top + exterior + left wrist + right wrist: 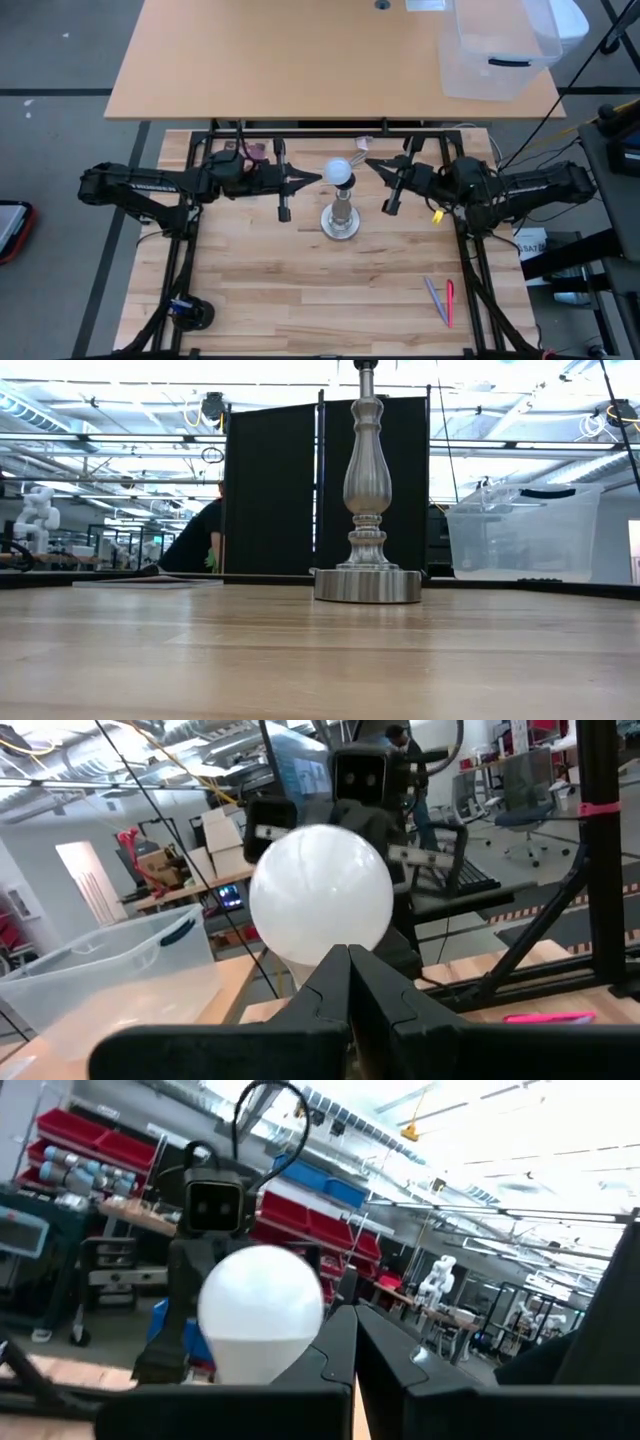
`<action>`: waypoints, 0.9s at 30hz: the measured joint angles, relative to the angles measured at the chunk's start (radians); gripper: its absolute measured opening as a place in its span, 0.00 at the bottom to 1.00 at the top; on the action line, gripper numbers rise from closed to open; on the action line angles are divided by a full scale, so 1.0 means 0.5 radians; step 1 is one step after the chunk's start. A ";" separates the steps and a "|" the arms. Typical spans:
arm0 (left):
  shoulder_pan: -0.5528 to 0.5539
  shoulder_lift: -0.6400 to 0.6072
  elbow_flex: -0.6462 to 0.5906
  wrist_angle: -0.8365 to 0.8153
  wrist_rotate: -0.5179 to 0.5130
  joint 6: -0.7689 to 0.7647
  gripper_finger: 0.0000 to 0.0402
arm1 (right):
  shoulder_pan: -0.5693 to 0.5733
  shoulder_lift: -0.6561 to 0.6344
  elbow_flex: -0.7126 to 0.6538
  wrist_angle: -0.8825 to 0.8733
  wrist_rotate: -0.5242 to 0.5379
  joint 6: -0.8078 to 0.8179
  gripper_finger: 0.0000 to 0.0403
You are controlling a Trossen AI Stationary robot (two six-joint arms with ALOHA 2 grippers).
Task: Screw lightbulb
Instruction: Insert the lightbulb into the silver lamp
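The lightbulb [339,171] is seen in the high view seated upright on top of the silver stand [341,218], whose round base rests on the wooden bench [300,290] near its middle. In the low view only the stand's turned post and round base [367,585] are shown; the bulb is cut off above the frame.

The left end effector [316,178] is held just beside the bulb on its left, with its 2 fingers pressed together into a point and nothing pinched between them. In the left wrist view the closed fingers [350,990] are seen directly below the white globe [320,892]; whether the tips touch the glass cannot be told.

The right end effector [368,162] is held just beside the bulb on its right, its 2 fingers likewise pressed together and nothing gripped. In the right wrist view the closed fingertips [352,1342] lie next to the globe [262,1312], and contact cannot be told there either.

2 pens [441,300], 1 pale and 1 pink, lie side by side on the bench toward its near right. A clear plastic bin [497,50] stands on the farther tan table. A person [197,538] is visible in the room behind the bench.
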 joint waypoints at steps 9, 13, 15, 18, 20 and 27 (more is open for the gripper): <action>0.000 0.021 0.000 0.019 -0.008 0.007 0.00 | -0.068 0.131 0.002 0.181 0.000 -0.014 0.00; 0.003 0.030 0.000 0.049 -0.008 0.008 0.00 | -0.088 0.162 0.002 0.227 0.000 -0.011 0.00; 0.004 0.033 0.000 0.060 -0.008 0.008 0.00 | -0.088 0.182 0.002 0.250 -0.008 -0.012 0.00; 0.017 0.033 0.000 0.094 -0.008 0.008 0.00 | -0.088 0.200 0.008 0.255 -0.071 -0.014 0.00; 0.020 0.033 0.000 0.098 -0.008 0.008 0.00 | -0.088 0.221 0.031 0.253 -0.088 -0.015 0.00; 0.020 0.042 0.000 0.076 -0.009 -0.001 0.00 | -0.088 0.253 0.061 0.232 -0.089 -0.013 0.00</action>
